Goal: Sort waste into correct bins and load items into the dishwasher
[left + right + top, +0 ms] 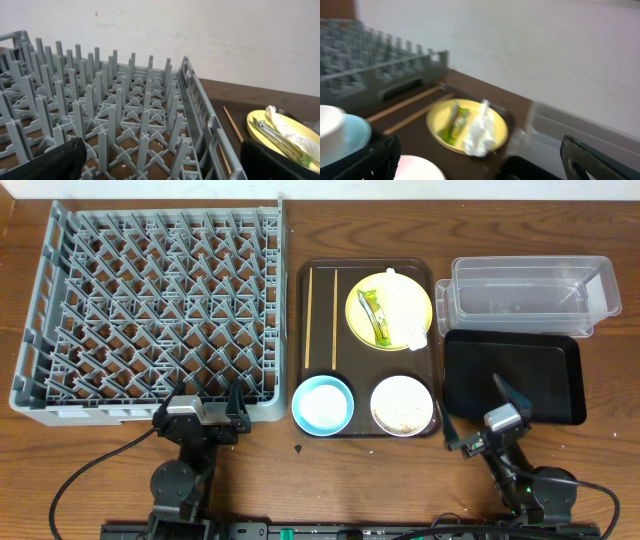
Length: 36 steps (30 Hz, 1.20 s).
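Both arms low at near edge. Left gripper (pixel 207 402) spread wide, empty, against the near rim of the grey dish rack (pixel 150 310). Right gripper (pixel 472 402) also wide, empty, by the black tray's (pixel 515 375) near-left corner. Clear tub (pixel 530 295) sits behind it. On the brown tray (pixel 345 350):
- far right: yellow plate (pixel 400 295) carrying wrapper (pixel 376 317) and crumpled paper (pixel 416 335)
- far left: chopsticks (pixel 309 318)
- near: blue bowl (pixel 322 404) and white bowl (pixel 401 405)

Overhead top-down, wrists low, sharing plate (pixel 254 126)

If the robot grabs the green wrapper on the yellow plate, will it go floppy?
Probably floppy: the wrapper looks thin and flat, so it should bend easily and weigh little. It may also slide on the smooth-looking yellow plate if pushed.
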Available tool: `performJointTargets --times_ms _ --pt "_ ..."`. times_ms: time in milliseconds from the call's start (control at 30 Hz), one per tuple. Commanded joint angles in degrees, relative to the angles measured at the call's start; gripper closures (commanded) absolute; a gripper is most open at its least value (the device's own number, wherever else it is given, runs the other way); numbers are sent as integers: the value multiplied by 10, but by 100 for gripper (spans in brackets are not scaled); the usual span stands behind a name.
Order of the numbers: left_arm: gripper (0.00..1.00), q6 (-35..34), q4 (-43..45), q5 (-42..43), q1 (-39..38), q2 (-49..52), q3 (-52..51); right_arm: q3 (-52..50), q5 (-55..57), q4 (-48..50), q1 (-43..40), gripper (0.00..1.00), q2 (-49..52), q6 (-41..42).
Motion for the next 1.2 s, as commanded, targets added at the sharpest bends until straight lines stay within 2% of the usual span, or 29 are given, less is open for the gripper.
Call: performJointTargets --times_ms 0,167,333,467,600,700,800,867,967,1067,1167 --pt "2 8 0 15 2 3 38 35 -68 -1 -4 1 1 40" --pt "2 8 -69 15 2 67 164 151 -53 -56 -4 1 68 47" --pt "2 8 -268 62 2 260 417 402 -49 -229 -4 1 309 84" --pt "2 8 -414 77 2 378 566 585 -48 -387 -4 1 482 84" --pt "2 8 -509 76 2 454 652 718 -47 -489 -4 1 612 84" --pt "2 8 -543 76 2 479 666 756 -81 -502 -4 1 679 133" --pt "2 8 -573 90 2 485 666 756 -150 -473 9 1 738 156" --pt "2 8 -577 103 2 484 666 756 -130 -486 32 1 755 156" --pt "2 7 -578 120 2 484 666 756 3 -525 105 1 779 154" --pt "2 7 -577 120 2 484 666 756 201 -559 210 1 815 173" --pt "2 8 -577 119 2 485 666 756 274 -540 267 1 844 195"
